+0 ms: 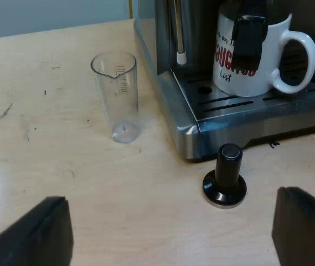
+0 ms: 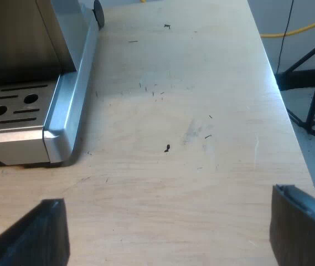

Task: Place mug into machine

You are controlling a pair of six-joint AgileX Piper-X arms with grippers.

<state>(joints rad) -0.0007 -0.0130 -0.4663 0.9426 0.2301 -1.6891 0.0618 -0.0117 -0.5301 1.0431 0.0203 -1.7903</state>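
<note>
White mug (image 1: 252,81) lettered "List" stands on machine's drip tray (image 1: 240,105); both arms' jaws spread wide

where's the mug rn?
In the left wrist view, the mug stands upright on the drip tray of the espresso machine, beside the steam wand; the tamper stands on the table at the machine's front.

The bench (image 1: 63,166) is made of pale, matt, scuffed wood. The machine (image 1: 182,122) is clad in shiny brushed metal; the mug (image 1: 268,61) is glazed, the glass (image 1: 118,94) clear plastic, the tamper (image 1: 225,176) glossy black.
</note>
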